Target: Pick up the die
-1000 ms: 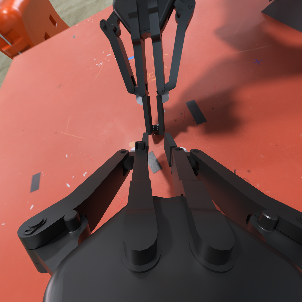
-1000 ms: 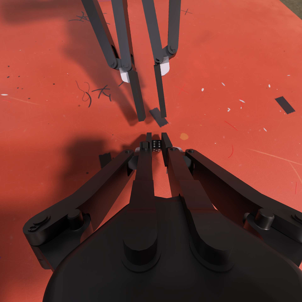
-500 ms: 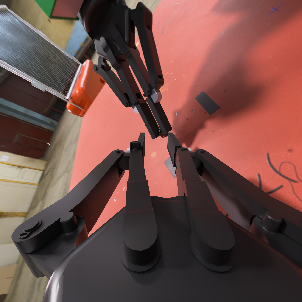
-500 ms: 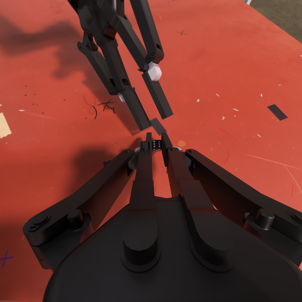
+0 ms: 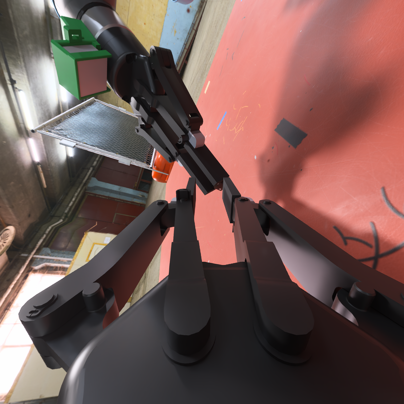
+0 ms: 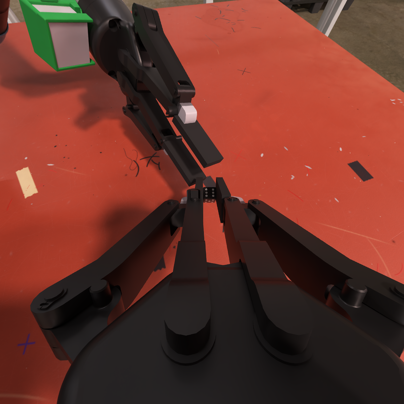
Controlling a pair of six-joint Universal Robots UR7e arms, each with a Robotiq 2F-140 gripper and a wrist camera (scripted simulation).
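A small black die (image 6: 209,194) with white pips sits clamped between the fingers of my right gripper (image 6: 209,184), held above the red table (image 6: 306,109). My left gripper (image 6: 204,172) comes in from the upper left, tilted, with its fingers parted and empty, tips just beyond the die. In the left wrist view my left gripper (image 5: 208,185) is open, and the right gripper's shut fingertips (image 5: 207,175) reach in between its fingers. Only a dark corner of the die (image 5: 218,185) shows there.
A green box (image 6: 61,37) sits on the left arm's wrist. Black tape patches (image 6: 360,170) and a tan strip (image 6: 26,182) lie flat on the table. An orange case (image 5: 161,168) and a mesh panel (image 5: 98,131) stand past the table's edge.
My right gripper has risen from the table with the die in it. My left gripper has tilted and rolled, stayed open, and its fingers now straddle the right gripper's tips.
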